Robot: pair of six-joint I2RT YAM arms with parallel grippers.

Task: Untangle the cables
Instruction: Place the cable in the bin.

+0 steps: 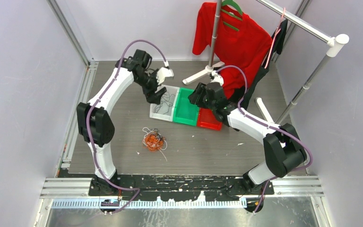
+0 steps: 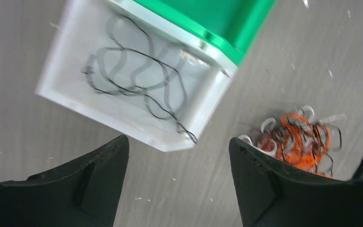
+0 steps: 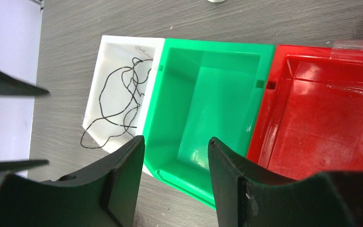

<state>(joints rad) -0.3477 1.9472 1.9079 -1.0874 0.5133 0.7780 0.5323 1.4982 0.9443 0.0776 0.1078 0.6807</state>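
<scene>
Grey tabletop [image 1: 203,146]: the tangled cables [image 1: 154,140] were seen near the white bin [image 2: 52,75], where one black cable [image 2: 137,87] was laid, end over the rim. Left gripper [image 2: 177,144], wide, and right gripper [image 3: 176,144], part-open, were held empty; that end might be snagged.

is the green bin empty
Empty. The green bin shows bare walls and floor; the black cable lies in the white bin beside it.

Glossy plastic green bin [image 3: 174,101], matt wood-grain table [image 1: 208,146], thin cables [image 1: 154,140] perhaps rubber-coated
</scene>
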